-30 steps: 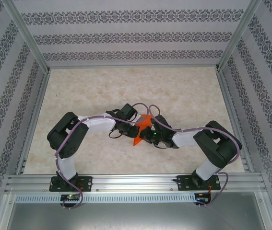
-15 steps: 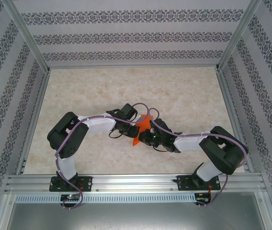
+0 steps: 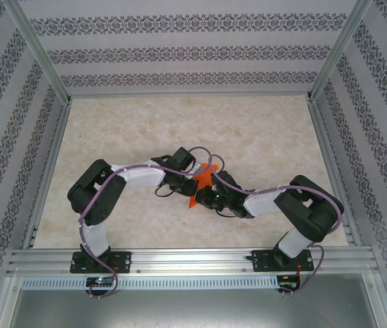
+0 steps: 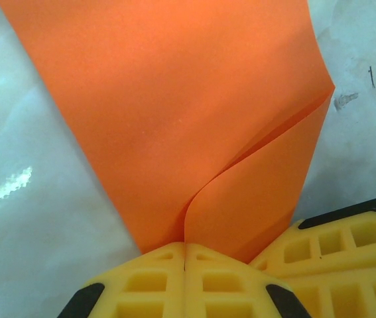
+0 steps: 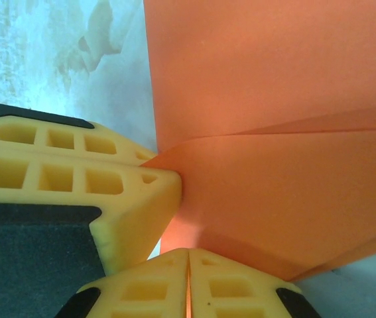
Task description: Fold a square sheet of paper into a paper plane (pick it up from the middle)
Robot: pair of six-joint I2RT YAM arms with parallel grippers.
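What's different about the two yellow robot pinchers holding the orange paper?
The yellow-fingered left gripper reaches the thin bright orange paper from the left; the yellow-fingered right gripper comes from the right. At the left gripper the paper curls open in a loop; at the right gripper it lies in flatter creased layers. Both are pinched shut on the paper, close together.

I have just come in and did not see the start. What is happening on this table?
The robot is folding orange paper in the middle of the table. The left gripper and the right gripper are each shut on the paper, fingertips close together. The sheet is bent into loose curved layers and is not yet a finished plane.
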